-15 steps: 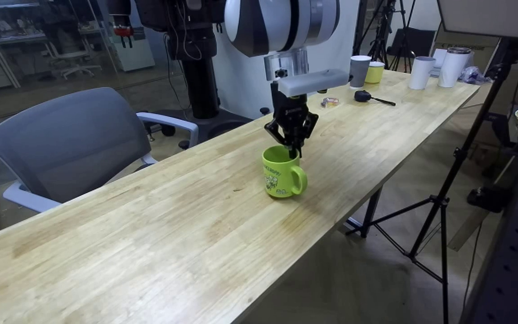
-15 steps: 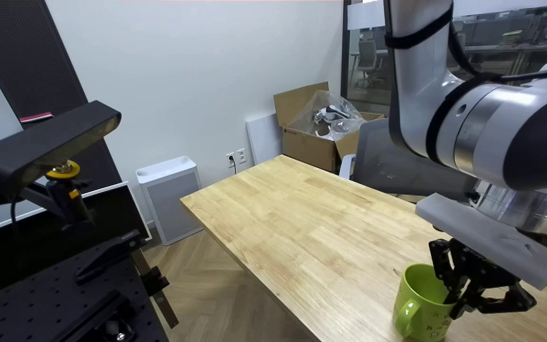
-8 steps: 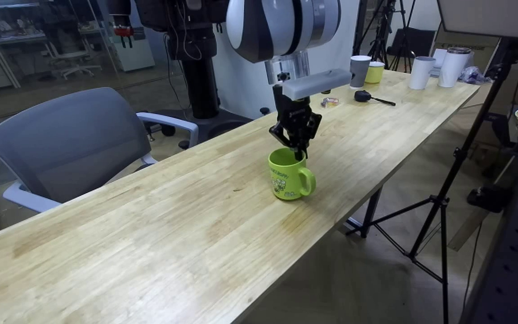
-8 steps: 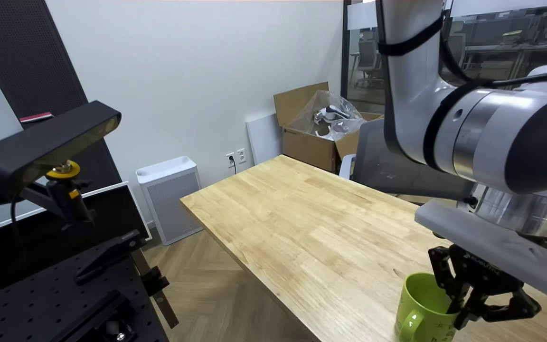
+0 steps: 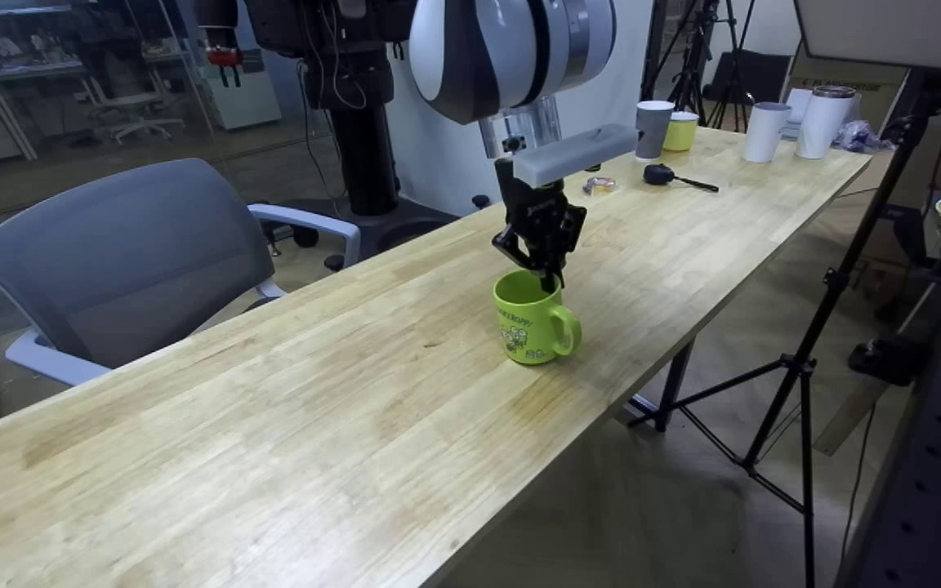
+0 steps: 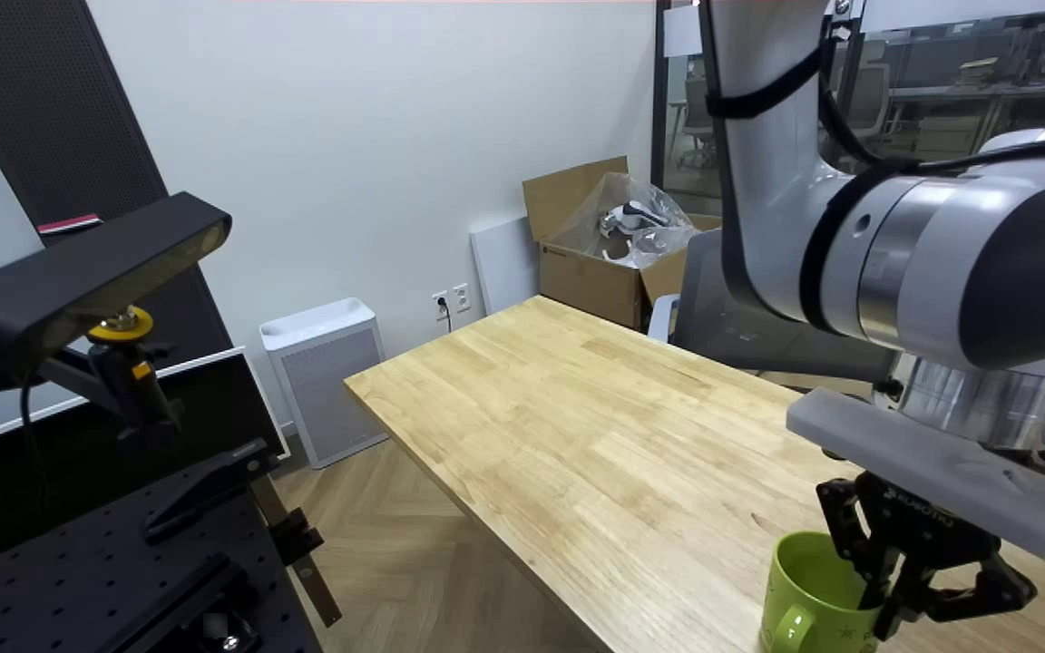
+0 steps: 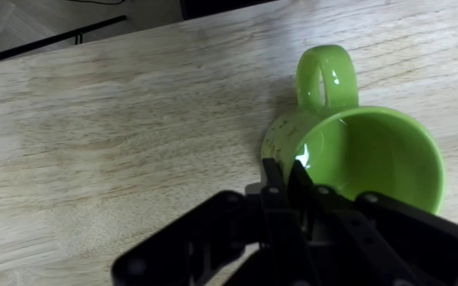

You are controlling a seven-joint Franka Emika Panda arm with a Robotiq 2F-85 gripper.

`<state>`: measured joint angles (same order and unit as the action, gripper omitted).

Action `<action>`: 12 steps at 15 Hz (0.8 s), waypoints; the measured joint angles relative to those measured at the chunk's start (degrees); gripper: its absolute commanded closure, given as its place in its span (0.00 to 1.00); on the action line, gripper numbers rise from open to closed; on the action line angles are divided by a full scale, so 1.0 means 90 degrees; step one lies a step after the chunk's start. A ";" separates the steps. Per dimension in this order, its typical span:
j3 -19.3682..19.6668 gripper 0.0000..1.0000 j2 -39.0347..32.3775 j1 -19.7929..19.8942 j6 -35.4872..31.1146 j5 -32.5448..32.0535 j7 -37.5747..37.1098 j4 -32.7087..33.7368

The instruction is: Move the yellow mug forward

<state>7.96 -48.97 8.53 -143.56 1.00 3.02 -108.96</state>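
Wall of yellow mug (image 7: 366, 147) held in gripper (image 7: 286, 171)

Wrist view: the fingers (image 7: 301, 180) stand narrow, pinching the mug wall at the rim, one inside and one outside; the loop handle (image 7: 338, 77) points toward the edge of the table (image 5: 274, 425); in both exterior views the mug is upright at the tabletop; whether its base bears on the wood cannot be told; the arm (image 5: 511, 53) reaches down over it. In an exterior view the mug is nearer the table edge with the black tripod stand (image 5: 836, 279) than the edge with the chair (image 5: 127, 253); further along, a small wrapped item (image 5: 599, 185) and a black strapped object (image 5: 658, 174) lie on the wood; at the far end stand a grey cup (image 5: 653, 131), a yellow cup with a white rim (image 5: 682, 135) partly behind it, and two white cups (image 5: 764, 135). In an exterior view, past the table end, a white floor unit (image 6: 327, 381) stands by the wall; an open cardboard box (image 6: 590, 286) holds items in clear plastic.
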 measured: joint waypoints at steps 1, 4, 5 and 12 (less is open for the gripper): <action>0.0012 0.58 0.0000 -0.0019 0.0000 0.0000 -0.0012 0.0000; 0.0042 0.38 0.0004 -0.0060 0.0000 -0.0005 -0.0067 0.0005; 0.0049 0.32 0.0006 -0.0070 0.0000 -0.0005 -0.0080 0.0009; 0.0061 0.00 0.0075 -0.0131 0.0028 -0.0004 -0.0111 0.0027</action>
<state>8.51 -48.29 7.34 -143.31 0.97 2.01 -108.72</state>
